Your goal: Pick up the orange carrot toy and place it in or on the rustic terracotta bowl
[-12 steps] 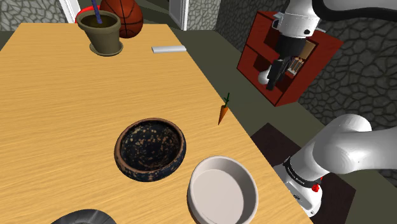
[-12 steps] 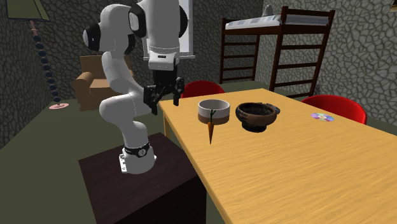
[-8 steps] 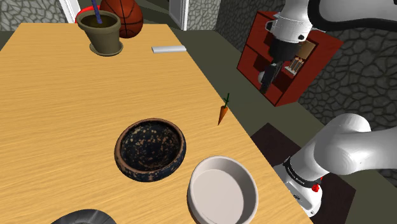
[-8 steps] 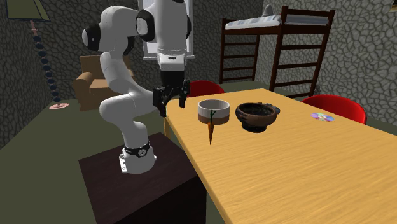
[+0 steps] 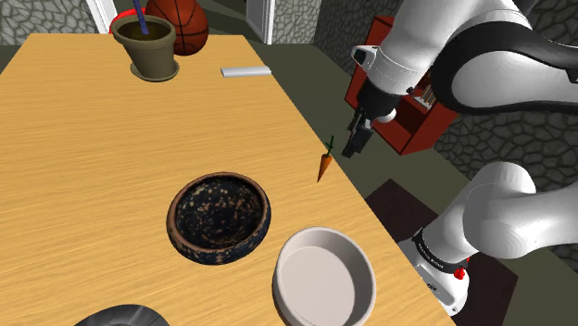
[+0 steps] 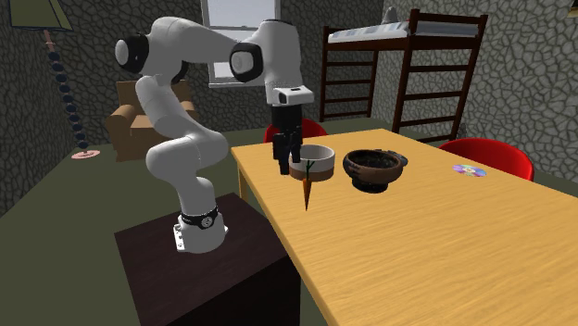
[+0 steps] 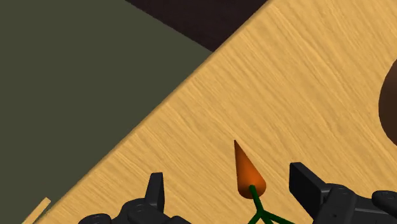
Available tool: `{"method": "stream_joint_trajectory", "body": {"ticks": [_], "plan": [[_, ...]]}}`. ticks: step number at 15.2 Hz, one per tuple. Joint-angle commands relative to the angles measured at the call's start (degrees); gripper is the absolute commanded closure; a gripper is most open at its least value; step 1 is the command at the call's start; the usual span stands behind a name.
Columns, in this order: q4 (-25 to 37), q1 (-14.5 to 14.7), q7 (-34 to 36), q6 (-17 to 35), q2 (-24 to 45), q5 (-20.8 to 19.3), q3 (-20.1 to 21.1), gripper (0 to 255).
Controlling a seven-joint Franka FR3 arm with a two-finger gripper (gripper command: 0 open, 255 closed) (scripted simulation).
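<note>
A small orange carrot toy (image 5: 324,166) with a green top lies on the wooden table (image 5: 83,176) close to its edge, also seen in the second exterior view (image 6: 307,190). The dark speckled bowl (image 5: 219,219) (image 6: 374,169) stands further in on the table. My black gripper (image 5: 355,144) (image 6: 285,161) hangs open just above the carrot, by the table's edge. In the wrist view the carrot (image 7: 247,173) lies between the two spread fingers (image 7: 154,189), untouched; the gripper (image 7: 232,188) holds nothing.
A pale empty bowl (image 5: 325,276) stands beside the dark one. A plant pot (image 5: 149,46), a basketball (image 5: 182,23) and a flat grey slab (image 5: 245,70) are at the far end. A red shelf (image 5: 428,116) stands beyond the table's edge.
The arm has swung from beside the table, over the floor, in toward the table's edge and down, so the gripper now hangs over the carrot. The carrot and bowls have not moved.
</note>
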Motion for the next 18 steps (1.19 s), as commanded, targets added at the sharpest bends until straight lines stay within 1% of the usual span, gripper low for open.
{"method": "stream_joint_trajectory", "body": {"ticks": [1,2,3,10,18], "plan": [[-1.7,2.17,-1.37,5.4,-0.04,0.45,2.13,0],[-2.45,3.22,-1.9,8.1,0.2,0.65,3.3,0],[-2.61,3.45,-2.01,8.7,0.26,0.68,3.55,0],[-6.51,3.21,-2.0,15.74,3.4,1.24,4.77,0],[-6.51,3.21,-2.0,15.72,3.4,1.24,4.77,0]]}}
